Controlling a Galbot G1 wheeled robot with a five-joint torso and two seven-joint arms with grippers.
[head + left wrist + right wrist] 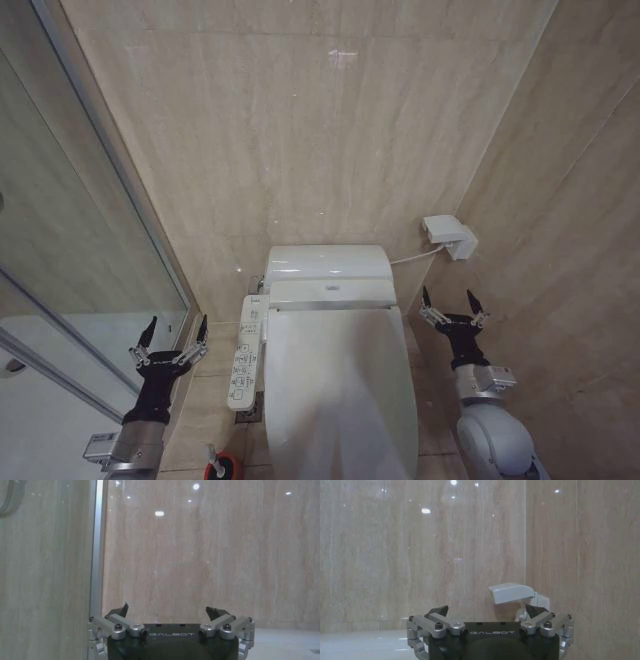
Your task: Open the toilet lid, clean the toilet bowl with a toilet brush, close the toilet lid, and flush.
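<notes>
One toilet lid [340, 390], shut flat over the toilet bowl [262, 425], against the tiled back wall. One button panel [244, 354] on the bowl's left side. One toilet brush [222, 466] on the floor, left of the bowl. Two end effectors: left end effector [174, 334] and right end effector [451, 302], both spread wide, empty, flanking the toilet. White wall box [449, 236] near the right one; glass partition [75, 250] beside the left.

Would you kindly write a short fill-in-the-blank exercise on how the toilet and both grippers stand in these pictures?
1. The toilet lid is ____ over the bowl.
2. The left gripper and the right gripper both have their fingers ____.
3. The toilet brush stands on the floor on the robot's ____ side of the toilet.

Missing words: closed; open; left
</notes>
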